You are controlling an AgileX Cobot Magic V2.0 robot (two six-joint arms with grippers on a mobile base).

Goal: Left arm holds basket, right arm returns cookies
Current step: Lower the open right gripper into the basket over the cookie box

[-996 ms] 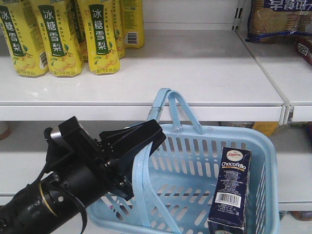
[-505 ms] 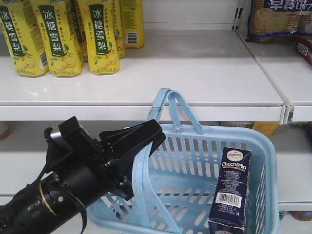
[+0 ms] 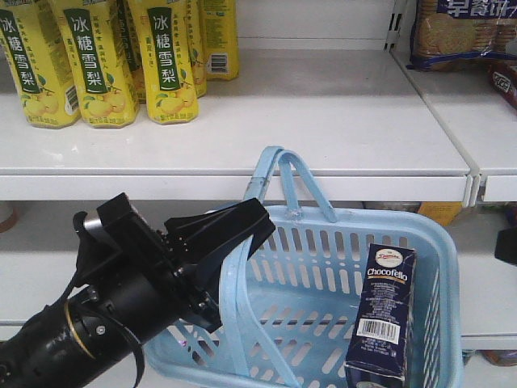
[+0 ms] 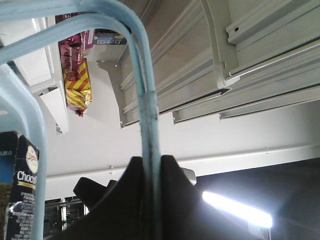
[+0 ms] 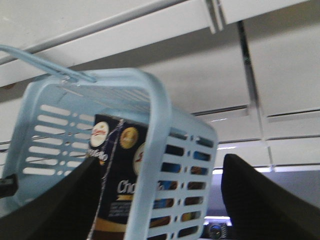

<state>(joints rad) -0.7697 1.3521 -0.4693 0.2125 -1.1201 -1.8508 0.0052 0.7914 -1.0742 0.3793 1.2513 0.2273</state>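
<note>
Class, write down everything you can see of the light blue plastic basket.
The light blue plastic basket has slotted walls, a rounded rim and two hoop handles. The black left pincer is shut on both handles and holds the basket up in front of the white shelves. Inside, near its right wall, a tall navy cookie carton stands roughly upright.

The white shelf (image 3: 323,121) carries yellow bottles (image 3: 97,65), standing at its left; on the neighbouring shelf (image 3: 477,113) lies a biscuit bag (image 3: 456,32).
</note>
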